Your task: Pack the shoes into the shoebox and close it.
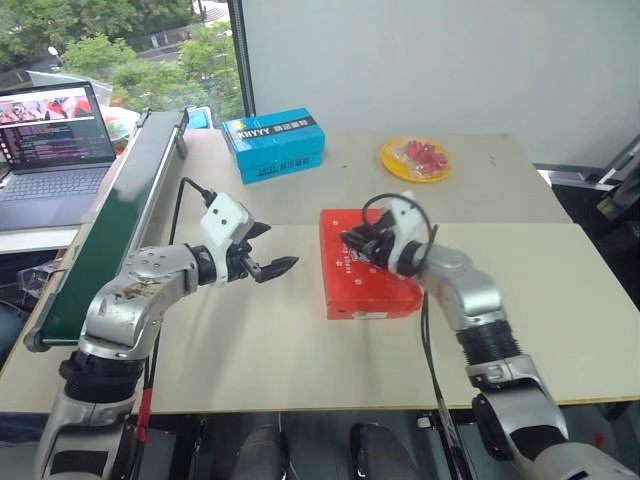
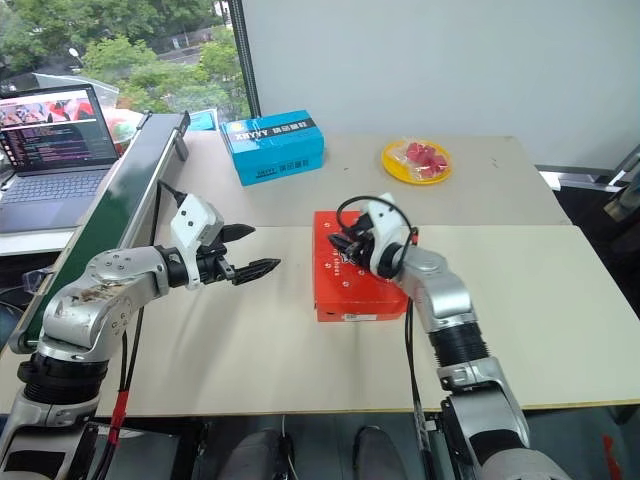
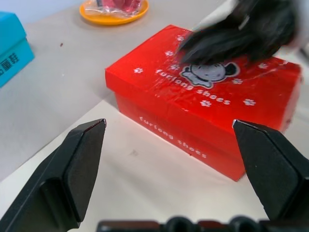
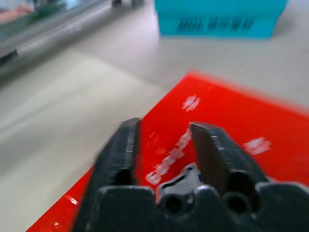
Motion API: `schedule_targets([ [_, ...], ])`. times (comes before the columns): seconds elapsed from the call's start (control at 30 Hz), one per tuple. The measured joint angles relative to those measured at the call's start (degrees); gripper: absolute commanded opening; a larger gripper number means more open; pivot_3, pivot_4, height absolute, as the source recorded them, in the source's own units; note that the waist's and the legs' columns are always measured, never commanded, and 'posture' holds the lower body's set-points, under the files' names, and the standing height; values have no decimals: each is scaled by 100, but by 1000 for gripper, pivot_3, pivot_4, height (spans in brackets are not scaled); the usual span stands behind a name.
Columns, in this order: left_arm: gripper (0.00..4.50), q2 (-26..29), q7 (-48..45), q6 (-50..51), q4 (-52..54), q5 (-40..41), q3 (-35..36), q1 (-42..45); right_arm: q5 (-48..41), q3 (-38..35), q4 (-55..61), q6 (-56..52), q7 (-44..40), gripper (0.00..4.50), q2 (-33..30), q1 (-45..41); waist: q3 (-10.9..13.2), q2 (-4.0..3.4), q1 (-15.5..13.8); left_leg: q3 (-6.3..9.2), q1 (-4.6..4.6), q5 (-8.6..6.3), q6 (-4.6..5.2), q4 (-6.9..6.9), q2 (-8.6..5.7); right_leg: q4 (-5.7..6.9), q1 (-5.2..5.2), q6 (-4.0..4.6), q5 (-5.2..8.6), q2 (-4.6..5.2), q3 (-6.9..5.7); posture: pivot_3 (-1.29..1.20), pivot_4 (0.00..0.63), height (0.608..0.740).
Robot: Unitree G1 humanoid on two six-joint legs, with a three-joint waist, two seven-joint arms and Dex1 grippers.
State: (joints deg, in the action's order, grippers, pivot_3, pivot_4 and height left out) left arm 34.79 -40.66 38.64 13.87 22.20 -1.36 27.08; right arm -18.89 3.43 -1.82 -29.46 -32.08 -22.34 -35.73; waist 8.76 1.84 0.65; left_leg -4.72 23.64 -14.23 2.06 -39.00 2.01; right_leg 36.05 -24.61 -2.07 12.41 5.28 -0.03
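Red-orange shoebox [image 1: 368, 265] sits shut on the pale table [image 1: 250, 340], lid down, cartoon mouse print and little white paw marks on top, "furlong shoes" lettering on the lid and on the side wall. Shoes not visible anywhere with the lid closed.

Right gripper [image 1: 357, 243] is over the shoebox lid, at the lid's left part near the far edge, pointing roughly level and toward the robot's left. In the right wrist view its two black fingers [image 4: 120, 154] stand a small way apart with nothing between them, red lid just under them; cannot tell whether the tips touch the lid. So released, holding nothing.

Left gripper [image 1: 272, 250] hangs in the air to the left of the shoebox, clear of it, pointing toward its left side wall. Fingers [image 3: 77, 169] spread wide, empty, table below them.

Beyond the shoebox, toward the far left, lies a blue box [image 1: 274, 145] with white lettering. Beyond the shoebox to the far right, a yellow plate [image 1: 415, 158] with red pieces in clear wrap on it. Well left of the shoebox, along the table's left edge, a long green conveyor [image 1: 110, 225], and past it an open laptop [image 1: 55, 150] with its screen lit.
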Motion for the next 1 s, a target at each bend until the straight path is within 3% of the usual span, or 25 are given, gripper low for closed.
schedule_targets([
  [0.1,4500,-210,9,-392,-34,-64,2,-166,9,-229,775,-182,-9,4453,-493,525,0,0,-7,-4,-6,-1,2,-2,-2,-22,6,0,0,2,1,0,150,740],
  [0.27,4500,-488,168,-1038,31,-240,27,-571,300,-773,1151,-239,396,4453,-926,1446,0,1,-14,-8,-29,-2,3,0,-3,-26,23,1,1,2,7,0,150,740],
  [0.4,4500,-653,488,-1287,36,-538,2,-962,314,-1810,1265,-212,1280,4453,-572,1976,0,1,-7,-10,-34,-2,3,2,-2,-23,22,1,1,-1,15,0,150,740],
  [0.6,4500,-1105,1219,-1908,-224,-1040,47,-1524,576,-1664,1253,331,1434,4453,-221,2792,0,0,15,-13,-48,-4,6,4,-2,-21,27,1,1,-1,27,0,150,740],
  [0.8,4500,-1926,2459,-2744,-847,-1307,859,-2339,1322,-1386,1026,1193,2170,4453,363,3153,-3,1,8,-14,-48,-7,9,6,-1,-20,24,1,2,2,30,0,150,740],
  [1.0,4500,-2207,2673,-3239,-889,-1551,705,-2823,1381,-1235,760,1697,2231,4453,669,3260,-4,1,-29,-15,-52,-12,17,4,0,-26,32,0,2,8,28,0,150,740],
])
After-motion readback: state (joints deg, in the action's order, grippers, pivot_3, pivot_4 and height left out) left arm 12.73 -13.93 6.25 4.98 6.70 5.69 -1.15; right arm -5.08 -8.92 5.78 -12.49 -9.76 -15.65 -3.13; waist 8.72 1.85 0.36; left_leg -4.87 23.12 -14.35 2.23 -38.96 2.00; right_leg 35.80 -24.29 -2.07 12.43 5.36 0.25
